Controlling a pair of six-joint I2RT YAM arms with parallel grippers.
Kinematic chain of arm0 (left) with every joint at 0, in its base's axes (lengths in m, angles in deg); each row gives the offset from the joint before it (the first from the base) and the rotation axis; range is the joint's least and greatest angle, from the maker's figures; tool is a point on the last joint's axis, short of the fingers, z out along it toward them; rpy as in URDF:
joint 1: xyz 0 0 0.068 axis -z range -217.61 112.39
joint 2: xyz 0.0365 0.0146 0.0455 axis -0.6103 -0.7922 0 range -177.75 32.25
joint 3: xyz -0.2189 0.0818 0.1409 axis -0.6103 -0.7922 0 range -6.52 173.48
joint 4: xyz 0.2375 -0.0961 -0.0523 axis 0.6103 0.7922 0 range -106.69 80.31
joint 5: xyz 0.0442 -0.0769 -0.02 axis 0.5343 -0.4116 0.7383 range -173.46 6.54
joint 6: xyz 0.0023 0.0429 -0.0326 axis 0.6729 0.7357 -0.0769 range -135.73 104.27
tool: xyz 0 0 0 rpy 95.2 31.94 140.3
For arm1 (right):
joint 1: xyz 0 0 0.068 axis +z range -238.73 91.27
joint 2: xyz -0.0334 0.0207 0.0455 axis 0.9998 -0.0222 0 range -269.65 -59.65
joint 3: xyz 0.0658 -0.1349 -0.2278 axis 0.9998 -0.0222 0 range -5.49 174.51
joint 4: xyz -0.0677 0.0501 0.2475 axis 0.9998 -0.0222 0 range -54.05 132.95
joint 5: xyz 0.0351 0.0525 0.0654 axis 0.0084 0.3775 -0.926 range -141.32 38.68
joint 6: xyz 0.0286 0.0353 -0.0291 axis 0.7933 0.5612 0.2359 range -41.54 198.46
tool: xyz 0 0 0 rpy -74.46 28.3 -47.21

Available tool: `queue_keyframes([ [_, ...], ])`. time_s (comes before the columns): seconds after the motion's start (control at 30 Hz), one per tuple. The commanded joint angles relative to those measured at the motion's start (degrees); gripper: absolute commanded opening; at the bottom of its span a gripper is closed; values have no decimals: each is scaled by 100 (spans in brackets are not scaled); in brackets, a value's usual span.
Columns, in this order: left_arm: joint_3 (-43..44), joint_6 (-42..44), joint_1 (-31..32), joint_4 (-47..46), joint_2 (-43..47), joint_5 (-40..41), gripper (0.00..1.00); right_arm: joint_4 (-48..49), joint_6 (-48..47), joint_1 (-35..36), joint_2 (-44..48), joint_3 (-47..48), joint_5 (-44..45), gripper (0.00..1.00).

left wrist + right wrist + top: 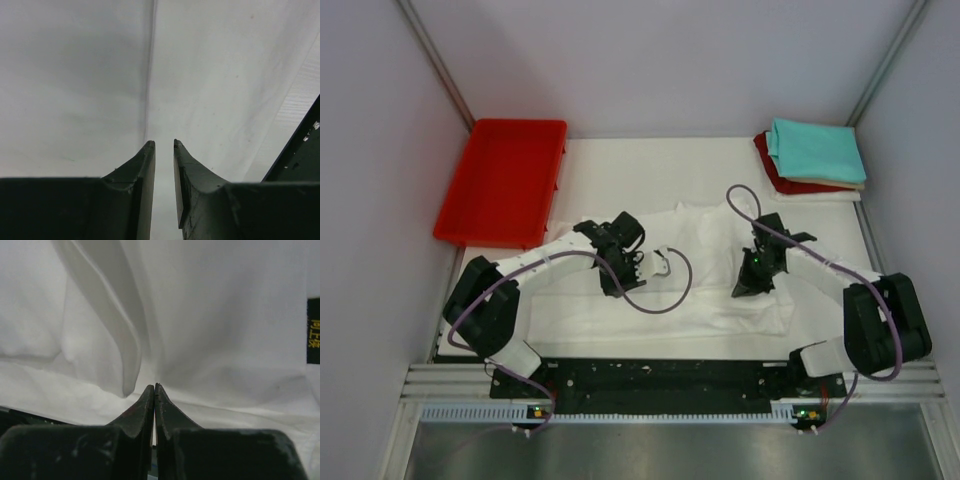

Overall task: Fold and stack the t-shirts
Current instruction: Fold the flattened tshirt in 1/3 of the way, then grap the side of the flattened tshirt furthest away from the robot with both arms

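The white t-shirt (705,240) lies spread and rumpled on the white table, under both arms. My left gripper (625,272) is on its left part; in the left wrist view its jaws (164,144) stand a narrow gap apart over smooth white cloth (210,75), holding nothing. My right gripper (750,285) is on the shirt's right part; in the right wrist view it (154,386) is shut, with cloth folds (115,340) drawn to its tips. A dark neck label (313,330) shows at the right edge. Folded teal (815,150), cream (835,184) and dark red (772,168) shirts are stacked at the back right.
A red plastic tray (505,180) stands at the back left. Grey walls enclose the table on three sides. Purple cables loop from both arms over the shirt. A black rail (660,375) runs along the near edge.
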Motion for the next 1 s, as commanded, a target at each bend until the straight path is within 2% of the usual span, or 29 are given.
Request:
queue_keyframes([
  [0.0, 148, 56, 5, 69, 223, -1, 26, 756, 267, 126, -470, 216, -245, 0],
  [0.13, 148, 65, -21, 42, 285, 113, 26, 1011, 320, 205, -1111, 1058, -289, 0],
  [0.27, 209, 56, -196, 33, 416, 297, 26, 1030, 329, 512, -1910, 2603, 0, 0],
  [0.37, 245, 56, -495, 42, 592, 333, 26, 1012, 364, 732, -2587, 3633, -139, 0],
  [0.47, 315, 100, -925, 200, 706, 263, 26, 854, 215, 838, -2765, 4224, -149, 0],
  [0.6, 289, 188, -1286, 358, 882, 332, 27, 538, -241, 786, -2117, 3936, 570, 0],
  [0.8, 96, 179, -1980, 482, 1102, 509, 28, 484, -576, 250, -755, 2592, 1475, 0],
  [0.97, -264, 206, -2534, 464, 997, 781, 28, 493, -682, -400, -182, 1713, 1513, 7],
])
